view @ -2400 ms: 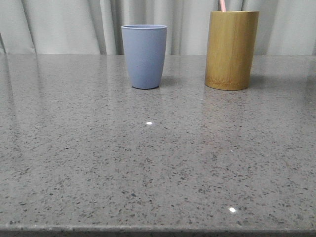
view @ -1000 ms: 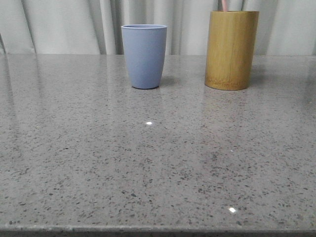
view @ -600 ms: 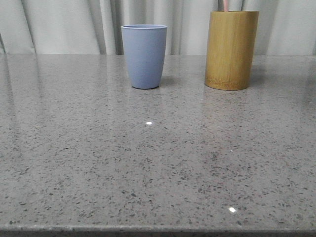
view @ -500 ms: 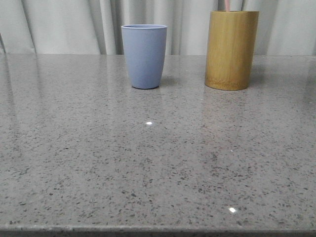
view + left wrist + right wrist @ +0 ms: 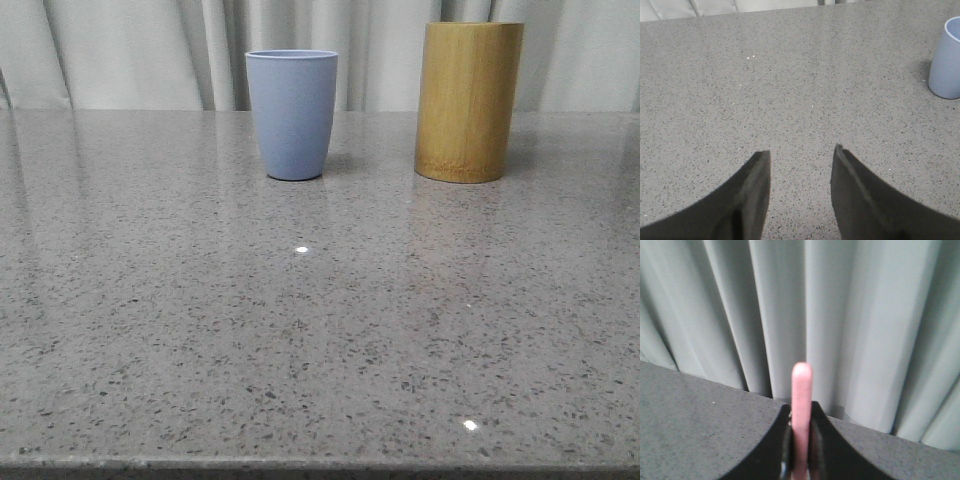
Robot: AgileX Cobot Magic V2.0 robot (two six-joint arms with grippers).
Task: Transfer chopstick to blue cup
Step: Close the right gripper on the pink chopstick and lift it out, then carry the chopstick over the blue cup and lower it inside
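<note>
The blue cup (image 5: 292,113) stands upright on the grey table, left of a taller bamboo holder (image 5: 468,101). The cup also shows at the edge of the left wrist view (image 5: 947,60). My right gripper (image 5: 801,412) is shut on a pale pink chopstick (image 5: 801,405), whose rounded end sticks out past the fingertips against the curtain. No chopstick shows in the front view, and neither gripper is in it. My left gripper (image 5: 801,152) is open and empty over bare table, well apart from the blue cup.
The speckled grey table (image 5: 300,330) runs to a front edge at the bottom of the front view. A pale pleated curtain (image 5: 150,50) hangs behind the table.
The pink chopstick tip that showed above the bamboo holder's rim has risen out of the front view. The cup and the holder have not moved.
</note>
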